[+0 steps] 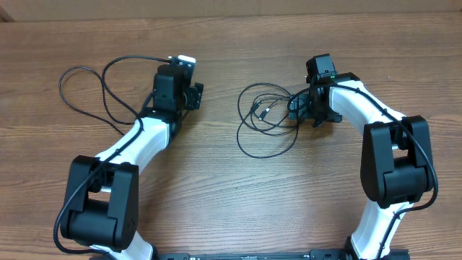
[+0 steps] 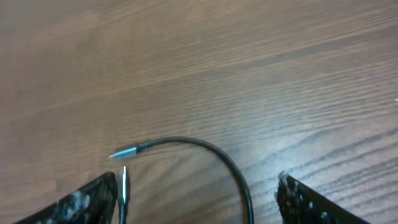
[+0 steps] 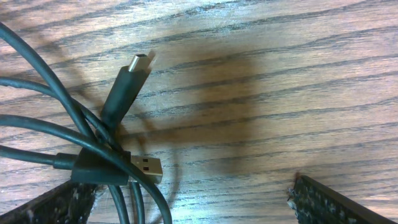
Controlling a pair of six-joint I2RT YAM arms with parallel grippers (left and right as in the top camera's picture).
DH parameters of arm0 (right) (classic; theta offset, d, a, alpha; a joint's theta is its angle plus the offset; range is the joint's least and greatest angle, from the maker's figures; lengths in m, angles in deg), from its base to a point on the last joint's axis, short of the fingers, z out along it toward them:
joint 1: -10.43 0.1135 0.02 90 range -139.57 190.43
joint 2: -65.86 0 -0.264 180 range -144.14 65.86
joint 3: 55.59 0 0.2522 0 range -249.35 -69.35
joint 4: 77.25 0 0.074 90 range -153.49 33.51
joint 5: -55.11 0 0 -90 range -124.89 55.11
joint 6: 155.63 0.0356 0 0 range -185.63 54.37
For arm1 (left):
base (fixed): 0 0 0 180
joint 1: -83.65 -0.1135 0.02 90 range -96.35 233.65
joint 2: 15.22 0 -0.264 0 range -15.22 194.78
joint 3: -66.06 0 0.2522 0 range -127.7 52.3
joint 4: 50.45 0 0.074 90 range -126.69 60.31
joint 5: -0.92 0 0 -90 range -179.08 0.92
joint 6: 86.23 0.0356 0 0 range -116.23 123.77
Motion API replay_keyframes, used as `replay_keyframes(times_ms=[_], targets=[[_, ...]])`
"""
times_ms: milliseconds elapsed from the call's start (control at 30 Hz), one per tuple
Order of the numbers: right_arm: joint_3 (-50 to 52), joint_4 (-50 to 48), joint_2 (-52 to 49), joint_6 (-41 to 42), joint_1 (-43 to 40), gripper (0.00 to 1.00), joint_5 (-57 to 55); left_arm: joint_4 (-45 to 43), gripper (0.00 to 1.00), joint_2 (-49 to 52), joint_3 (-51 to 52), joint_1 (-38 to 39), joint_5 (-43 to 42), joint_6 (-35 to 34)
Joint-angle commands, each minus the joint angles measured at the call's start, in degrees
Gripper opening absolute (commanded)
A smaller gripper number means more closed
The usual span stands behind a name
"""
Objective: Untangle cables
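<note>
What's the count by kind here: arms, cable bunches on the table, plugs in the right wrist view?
Robot arms: 2, the left arm and the right arm
Cable bunches: 2, the loose cable at left and the tangled pile at centre
Plugs in the right wrist view: 2, the narrow plug and the wide plug
Total: 6

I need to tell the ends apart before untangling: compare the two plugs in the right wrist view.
The upper plug has a narrow, rounded tip; the lower plug has a wide, flat one. The upper plug points diagonally up-right; the lower plug points right. Both are silver-tipped on black cables.
</note>
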Motion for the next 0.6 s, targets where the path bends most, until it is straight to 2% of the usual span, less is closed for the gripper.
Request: replay_keyframes(times_ms=[0, 133, 300, 333, 467, 567], targets=[[0.94, -0.20, -1.46, 0.22, -0.02, 1.00, 0.98, 5.20, 0.77, 0.15, -4.81, -1.92, 0.72, -13.09], [0.94, -0.20, -1.46, 0.24, -0.02, 1.00, 0.98, 17.31, 0.67, 0.15, -8.48, -4.31, 6.10, -22.67], [0.94, -0.20, -1.46, 0.22, -0.02, 1.00, 0.98, 27.28, 0.70, 0.31, -8.68, -8.52, 9.46, -31.06], [0.94, -0.20, -1.46, 0.22, -0.02, 1.00, 0.98, 28.92, 0.72, 0.35, -8.68, -9.42, 9.92, -32.13], [0.94, -0.20, -1.46, 0.22, -0.02, 1.00, 0.98, 32.81, 0.91, 1.60, -8.35, -13.57, 11.08, -37.86], [0.94, -0.20, -1.46, 0.22, -0.02, 1.00, 0.98, 33.88, 1.00, 2.47, -7.89, -16.33, 11.04, -41.68]])
